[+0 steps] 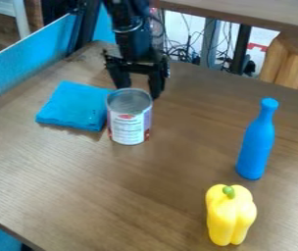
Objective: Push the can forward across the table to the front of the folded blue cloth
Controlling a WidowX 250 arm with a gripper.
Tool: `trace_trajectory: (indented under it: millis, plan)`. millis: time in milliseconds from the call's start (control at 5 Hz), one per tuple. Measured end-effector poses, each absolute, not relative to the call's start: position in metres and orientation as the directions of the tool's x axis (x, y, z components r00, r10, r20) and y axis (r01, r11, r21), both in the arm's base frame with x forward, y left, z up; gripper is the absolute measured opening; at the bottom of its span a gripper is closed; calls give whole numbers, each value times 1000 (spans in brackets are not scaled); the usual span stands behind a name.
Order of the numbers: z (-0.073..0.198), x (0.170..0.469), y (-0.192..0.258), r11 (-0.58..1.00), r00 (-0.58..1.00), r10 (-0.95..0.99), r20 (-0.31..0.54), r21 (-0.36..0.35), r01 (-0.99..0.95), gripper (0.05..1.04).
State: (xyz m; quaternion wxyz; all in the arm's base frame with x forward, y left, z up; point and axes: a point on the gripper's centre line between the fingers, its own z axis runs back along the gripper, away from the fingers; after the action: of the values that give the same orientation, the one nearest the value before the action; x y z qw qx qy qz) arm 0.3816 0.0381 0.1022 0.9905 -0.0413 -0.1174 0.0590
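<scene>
The black gripper [137, 87] hangs at the upper middle of the camera view, fingers spread apart, just behind and above an upright can. This can [129, 122] has a bare metal top and a pale printed label; whether the gripper touches its far rim I cannot tell. Left of the can, a folded blue cloth [75, 106] lies flat, its right edge close beside it. A blue bottle [256, 139] stands upright at the right. Nearer the front is a yellow bell pepper [231, 214] with a green stem.
The brown wooden table [122, 188] carries all of these. A blue panel [27, 61] runs along its left edge. Behind the far edge are cables [183, 50], dark posts and a wooden stool [292, 61]. Another tabletop [256, 13] crosses the top right.
</scene>
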Motion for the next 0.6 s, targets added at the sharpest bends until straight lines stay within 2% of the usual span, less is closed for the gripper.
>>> trace_trajectory:
  millis: [400, 600]
  plan:
    - [91, 335, 57, 995, 977, 93, 194, -61, -82, 1001]
    - [97, 318, 59, 996, 979, 73, 190, -61, -63, 1001]
